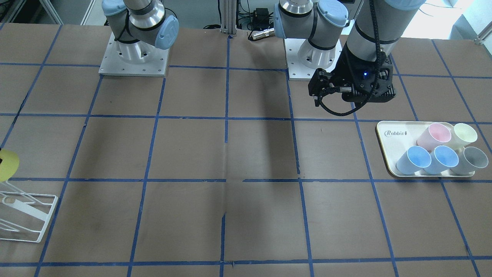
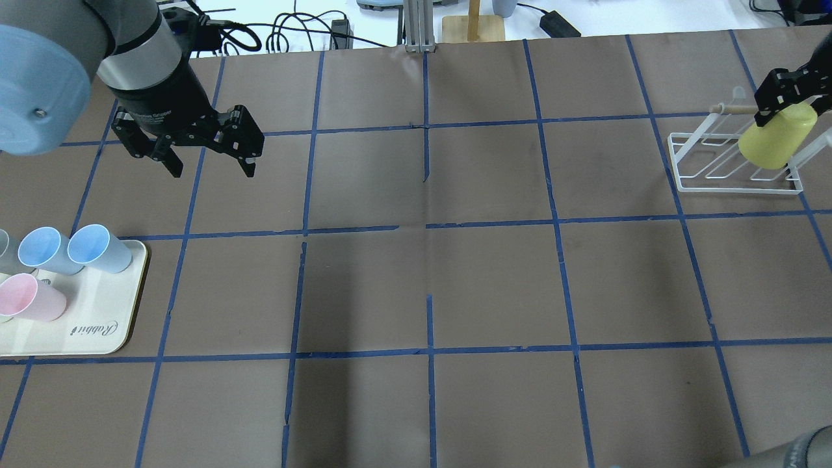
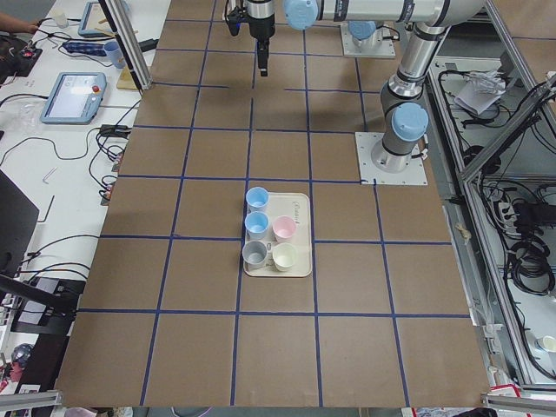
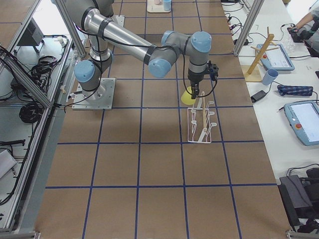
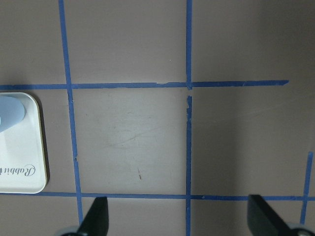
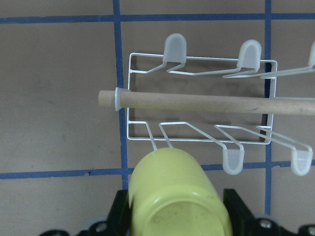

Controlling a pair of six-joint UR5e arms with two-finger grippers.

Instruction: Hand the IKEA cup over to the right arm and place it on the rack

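The lemon-yellow IKEA cup (image 2: pixel 777 143) hangs upside down over the near edge of the white wire rack (image 2: pixel 734 182) at the table's far right. My right gripper (image 2: pixel 783 107) is shut on its base end. In the right wrist view the cup (image 6: pixel 177 196) sits between both fingers (image 6: pixel 120 214), just in front of the rack (image 6: pixel 129 98) and its pegs. Whether it rests on a peg is hidden. The cup (image 1: pixel 7 163) and the rack (image 1: pixel 27 215) also show at the left edge of the front-facing view. My left gripper (image 2: pixel 213 172) is open and empty above the table, beyond the tray.
A cream "Rabbit" tray (image 2: pixel 97 338) at the left holds two blue cups, a pink cup (image 2: pixel 29 296), a grey one and a pale cream-yellow cup (image 1: pixel 465 134). A wooden rod (image 6: pixel 197 102) runs across the top of the rack.
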